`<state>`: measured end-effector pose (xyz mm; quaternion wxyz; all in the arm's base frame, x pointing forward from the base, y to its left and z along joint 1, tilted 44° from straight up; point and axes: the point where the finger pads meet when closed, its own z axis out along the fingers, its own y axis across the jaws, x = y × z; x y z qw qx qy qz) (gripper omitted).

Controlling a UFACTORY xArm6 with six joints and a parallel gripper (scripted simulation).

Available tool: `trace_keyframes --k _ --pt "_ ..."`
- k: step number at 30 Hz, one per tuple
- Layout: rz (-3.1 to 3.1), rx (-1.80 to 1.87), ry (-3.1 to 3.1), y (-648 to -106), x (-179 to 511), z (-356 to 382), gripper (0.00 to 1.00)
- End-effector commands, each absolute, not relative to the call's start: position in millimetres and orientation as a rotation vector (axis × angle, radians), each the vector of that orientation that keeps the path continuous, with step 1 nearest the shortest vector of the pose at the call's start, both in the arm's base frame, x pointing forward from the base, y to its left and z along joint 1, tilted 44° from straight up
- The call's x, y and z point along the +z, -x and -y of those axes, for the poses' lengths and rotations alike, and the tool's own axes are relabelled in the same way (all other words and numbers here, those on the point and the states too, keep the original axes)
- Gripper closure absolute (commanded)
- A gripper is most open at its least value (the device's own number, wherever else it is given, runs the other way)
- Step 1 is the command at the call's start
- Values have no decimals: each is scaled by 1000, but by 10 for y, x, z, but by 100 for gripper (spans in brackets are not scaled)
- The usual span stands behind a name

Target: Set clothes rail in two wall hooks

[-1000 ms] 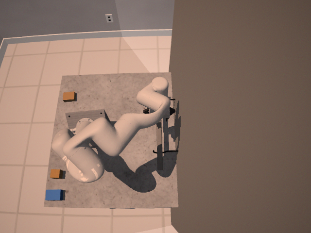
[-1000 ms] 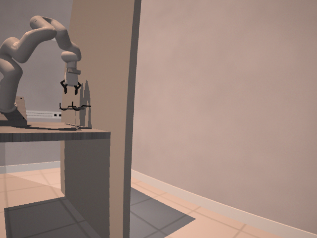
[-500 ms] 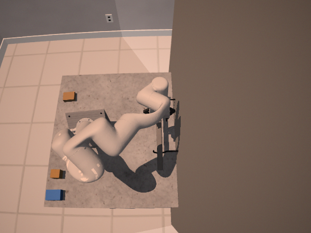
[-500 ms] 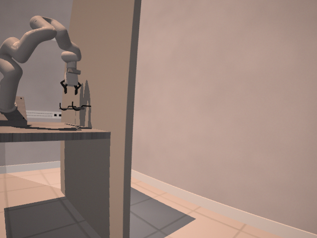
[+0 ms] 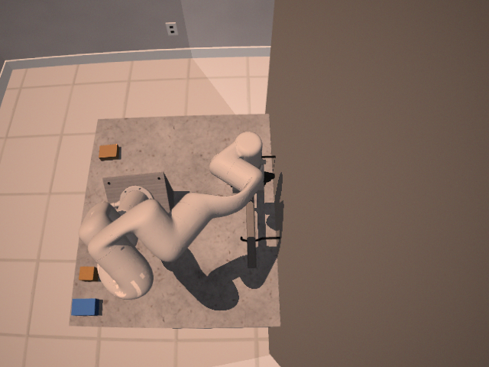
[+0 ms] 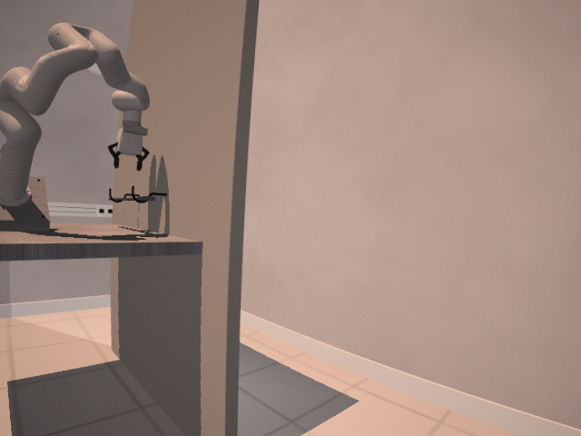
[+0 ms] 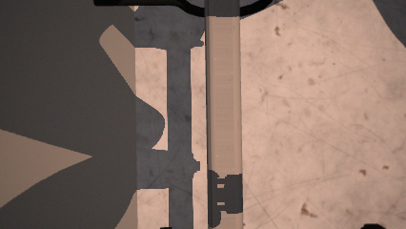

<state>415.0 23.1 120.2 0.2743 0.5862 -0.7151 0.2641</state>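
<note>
The clothes rail [image 5: 251,221] [image 6: 132,199] [image 7: 223,95] is a long brown-grey bar lying level along the wall panel. It rests across two black wall hooks, one near its far end [image 5: 268,157] [image 7: 224,6] and one near its near end [image 5: 262,238] [image 6: 112,194]. My gripper [image 6: 128,162] is open and empty. It hangs straight above the rail with a clear gap and touches nothing. In the top-down view the gripper is mostly hidden under the wrist. In the wrist view the rail runs down the middle of the picture.
The tall wall panel [image 5: 375,177] [image 6: 187,117] stands along the table's right edge, just behind the hooks. Two orange blocks [image 5: 108,151] [image 5: 87,273] and a blue block [image 5: 84,306] lie on the stone table top [image 5: 177,134] at its left side, near the arm's base [image 5: 136,185].
</note>
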Motion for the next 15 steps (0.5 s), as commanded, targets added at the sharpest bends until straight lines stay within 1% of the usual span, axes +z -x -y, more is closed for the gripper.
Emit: trace_keyframes --k 1,15 --pt "1933 702 -1592 -4090 1234 -282 0" --pt "1933 702 -1592 -3932 1301 -384 0"
